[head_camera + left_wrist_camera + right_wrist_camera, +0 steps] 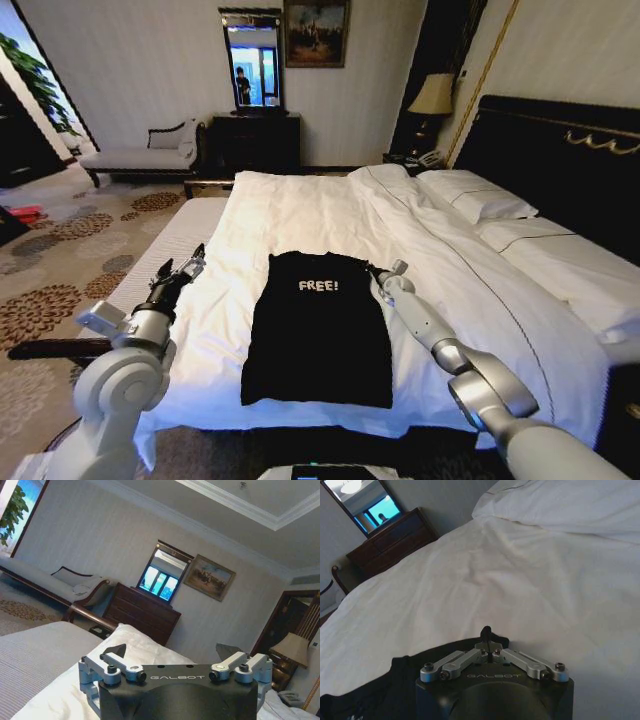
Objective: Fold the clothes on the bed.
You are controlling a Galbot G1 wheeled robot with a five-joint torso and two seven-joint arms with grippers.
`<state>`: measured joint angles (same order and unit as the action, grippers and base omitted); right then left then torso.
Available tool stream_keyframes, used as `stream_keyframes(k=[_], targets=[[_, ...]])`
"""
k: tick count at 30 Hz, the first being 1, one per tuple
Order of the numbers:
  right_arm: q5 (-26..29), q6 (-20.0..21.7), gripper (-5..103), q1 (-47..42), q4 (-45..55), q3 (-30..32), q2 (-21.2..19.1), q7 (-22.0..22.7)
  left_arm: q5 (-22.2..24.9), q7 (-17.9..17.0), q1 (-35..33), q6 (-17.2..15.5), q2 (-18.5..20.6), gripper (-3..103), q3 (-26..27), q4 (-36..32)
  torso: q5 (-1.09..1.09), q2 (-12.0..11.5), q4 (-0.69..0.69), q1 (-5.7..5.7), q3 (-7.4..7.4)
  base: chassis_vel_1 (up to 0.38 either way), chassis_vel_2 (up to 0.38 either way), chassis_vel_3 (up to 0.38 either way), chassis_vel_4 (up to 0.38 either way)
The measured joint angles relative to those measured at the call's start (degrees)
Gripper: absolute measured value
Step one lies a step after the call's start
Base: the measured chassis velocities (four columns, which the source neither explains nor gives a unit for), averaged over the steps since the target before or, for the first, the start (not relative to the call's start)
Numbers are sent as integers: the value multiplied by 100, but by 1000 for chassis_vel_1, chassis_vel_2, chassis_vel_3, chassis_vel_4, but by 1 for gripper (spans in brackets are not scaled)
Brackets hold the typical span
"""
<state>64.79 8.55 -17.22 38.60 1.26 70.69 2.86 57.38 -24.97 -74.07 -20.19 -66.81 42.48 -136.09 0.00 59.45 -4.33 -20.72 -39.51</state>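
Note:
The clothes, a black T-shirt (318, 340) with white "FREE!" lettering, lie flat on the bed (300, 215) near its foot, with the sleeves tucked in. My right gripper (374, 271) is at the shirt's right shoulder corner. In the right wrist view its fingers (486, 632) are shut together on the edge of the black cloth (380, 690), with the white duvet (520, 580) beyond. My left gripper (190, 262) hovers over the bed's left side, a little left of the shirt's left shoulder. In the left wrist view it (172, 652) is open, with nothing between its fingers.
White pillows (480, 195) lie at the dark headboard (570, 160) on the right. A dark dresser (255, 140) with a mirror stands beyond the bed. A pale chaise bench (140, 155) and patterned carpet are to the left. A lamp (432, 95) stands by the headboard.

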Motion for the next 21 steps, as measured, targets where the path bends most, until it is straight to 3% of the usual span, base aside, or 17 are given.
stream_keyframes(k=[13,21], targets=[[-28,-30,0,89,-146,96,-19,-53,307,-91,613,2,83,100,-267,580,0,0,0,0,0,0,0,0,0],[-161,-114,0,-67,37,317,23,35,998,-179,1917,-344,306,100,-941,2438,-1,0,0,0,0,0,0,0,0]])
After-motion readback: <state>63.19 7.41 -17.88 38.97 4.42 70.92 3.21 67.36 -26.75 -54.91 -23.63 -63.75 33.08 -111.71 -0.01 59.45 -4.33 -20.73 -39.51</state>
